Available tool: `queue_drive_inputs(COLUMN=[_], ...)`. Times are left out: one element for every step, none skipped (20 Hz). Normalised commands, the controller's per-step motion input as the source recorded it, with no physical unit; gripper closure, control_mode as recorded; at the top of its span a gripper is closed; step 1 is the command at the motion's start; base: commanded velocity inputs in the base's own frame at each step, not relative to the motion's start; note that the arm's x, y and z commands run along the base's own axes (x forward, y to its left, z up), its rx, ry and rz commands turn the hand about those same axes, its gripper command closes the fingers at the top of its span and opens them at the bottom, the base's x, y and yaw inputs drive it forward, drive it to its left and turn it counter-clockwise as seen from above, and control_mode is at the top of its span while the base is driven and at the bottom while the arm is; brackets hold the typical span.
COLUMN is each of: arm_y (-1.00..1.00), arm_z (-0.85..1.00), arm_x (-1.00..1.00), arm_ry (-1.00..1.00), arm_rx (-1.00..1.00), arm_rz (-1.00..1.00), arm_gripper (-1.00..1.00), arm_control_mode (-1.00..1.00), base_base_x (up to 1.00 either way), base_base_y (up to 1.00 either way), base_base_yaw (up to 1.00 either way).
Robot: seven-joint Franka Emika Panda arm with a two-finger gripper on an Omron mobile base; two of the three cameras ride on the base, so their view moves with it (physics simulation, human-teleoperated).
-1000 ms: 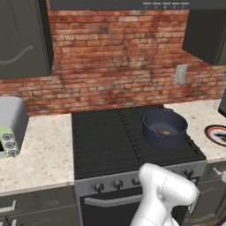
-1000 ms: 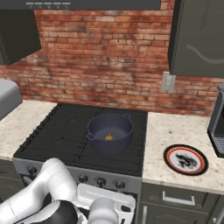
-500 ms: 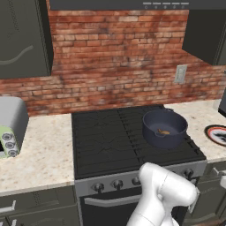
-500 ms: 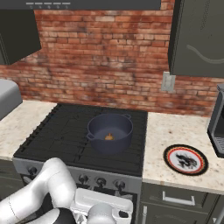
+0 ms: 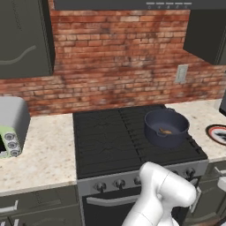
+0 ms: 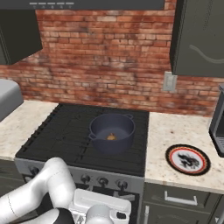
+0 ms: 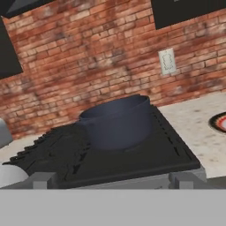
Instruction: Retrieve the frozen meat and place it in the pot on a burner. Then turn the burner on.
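**Sitting in the Pot: Frozen Meat on the Stove, Jaws Wide and Empty**

Left base view. The pot (image 5: 166, 128), deep and dark blue-grey, stands on the right-hand side of the black stove (image 5: 110, 141), toward the rear burner. The frozen meat (image 5: 166, 131) lies on the pot's floor as a small orange-brown lump. A row of knobs (image 5: 119, 183) runs along the stove's grey front panel. The white arm (image 5: 161, 196) rises at the lower right, in front of the stove. A toaster (image 5: 12, 126) sits on the pale counter (image 5: 39, 152) at the left edge. A red-rimmed plate (image 5: 217, 133) shows partly at the right edge, apart from the pot. A wall outlet (image 5: 181, 73) is set in the brick wall (image 5: 119, 57).

Right base view. The pot (image 6: 112, 131) is seen near the stove's centre, with the frozen meat (image 6: 111, 137) inside it. The plate (image 6: 188, 159) rests on the counter to the right, well apart from the pot. The arm (image 6: 43, 192) curves across the lower left, low in front of the stove.

Hand view. The camera looks from low at the stove front toward the pot (image 7: 117, 123), seen side-on; its interior is hidden. The gripper (image 7: 112, 180) shows two grey fingertips (image 7: 42, 180) spread far apart, holding nothing.
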Motion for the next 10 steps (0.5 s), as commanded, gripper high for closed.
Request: queue_drive_inputs(arm_y=[0.0, 0.0, 0.0, 0.0, 0.0, 0.0, 0.0, 0.0, 0.0, 0.0], arm_z=[0.0, 0.0, 0.0, 0.0, 0.0, 0.0, 0.0, 0.0, 0.0, 0.0], arm_x=[0.0, 0.0, 0.0, 0.0, 0.0, 0.0, 0.0, 0.0, 0.0, 0.0], arm_ry=[0.0, 0.0, 0.0, 0.0, 0.0, 0.0, 0.0, 0.0, 0.0, 0.0], arm_rx=[0.0, 0.0, 0.0, 0.0, 0.0, 0.0, 0.0, 0.0, 0.0, 0.0], arm_rz=[0.0, 0.0, 0.0, 0.0, 0.0, 0.0, 0.0, 0.0, 0.0, 0.0], arm_gripper=[-1.0, -1.0, -1.0, -1.0, -1.0, -1.0, -1.0, -1.0, -1.0, -1.0], arm_control_mode=[1.0, 1.0, 1.0, 1.0, 1.0, 1.0, 1.0, 1.0, 1.0, 1.0], base_base_x=[-0.26, -0.31, -0.36, -0.38, -0.38, -0.36, -0.36, -0.4, -0.48, -0.49], base_base_y=[0.25, 0.19, 0.13, 0.14, 0.18, 0.26, 0.33, 0.4, 0.39, 0.47], base_base_yaw=[-0.01, -0.01, -0.03, -0.03, -0.03, -0.03, -0.03, -0.03, -0.03, -0.02])
